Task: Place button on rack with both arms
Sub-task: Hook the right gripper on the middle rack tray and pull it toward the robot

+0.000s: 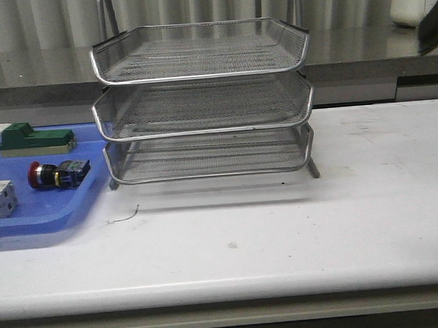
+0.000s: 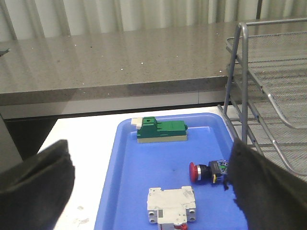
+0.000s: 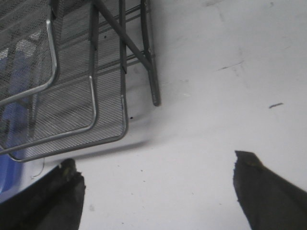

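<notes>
Button (image 1: 57, 174) lying in blue tray (image 1: 36, 220), left of rack (image 1: 204, 98) on counter (image 1: 297, 226). Both grippers' jaws spread wide, holding nothing: left (image 2: 148, 191), right (image 3: 158, 191).

button (image 2: 207, 171) lying on blue tray (image 2: 139, 182) | green block (image 2: 161, 131) behind | jaws spread, empty
</notes>
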Controlling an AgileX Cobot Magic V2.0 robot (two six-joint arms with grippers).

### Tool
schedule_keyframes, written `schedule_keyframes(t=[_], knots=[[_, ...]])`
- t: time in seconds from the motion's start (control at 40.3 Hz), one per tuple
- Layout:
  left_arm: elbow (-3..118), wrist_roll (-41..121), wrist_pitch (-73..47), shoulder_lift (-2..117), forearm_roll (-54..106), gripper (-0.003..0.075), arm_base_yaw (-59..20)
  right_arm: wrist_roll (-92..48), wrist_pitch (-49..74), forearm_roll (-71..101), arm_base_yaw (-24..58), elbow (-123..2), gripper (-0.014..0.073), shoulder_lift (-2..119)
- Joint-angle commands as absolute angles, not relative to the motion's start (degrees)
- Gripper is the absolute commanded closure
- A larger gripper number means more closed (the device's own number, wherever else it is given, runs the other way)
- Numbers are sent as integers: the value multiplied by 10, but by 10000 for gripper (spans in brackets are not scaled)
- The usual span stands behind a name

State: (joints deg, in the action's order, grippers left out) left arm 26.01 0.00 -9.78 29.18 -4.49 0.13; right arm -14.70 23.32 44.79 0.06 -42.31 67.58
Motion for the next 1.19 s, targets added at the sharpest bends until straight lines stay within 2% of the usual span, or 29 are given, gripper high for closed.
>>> schedule_keyframes(t=[0.0, 0.198, 0.372, 0.645, 0.942, 1.166], knots=[[280, 0, -47, 297, -44, 102, 2, -227, 228, 555, 12, -470, -39, 709], [280, 0, -47, 297, -44, 102, 2, -387, 285, 749, 34, -520, 43, 819], [280, 0, -47, 297, -44, 102, 2, -446, 310, 826, 34, -539, 92, 883], [280, 0, -47, 297, -44, 102, 2, -450, 333, 838, 47, -593, 200, 960], [280, 0, -47, 297, -44, 102, 2, -450, 326, 847, 69, -636, 223, 1017], [280, 0, -47, 297, -44, 102, 2, -450, 324, 849, 69, -636, 416, 1017]])
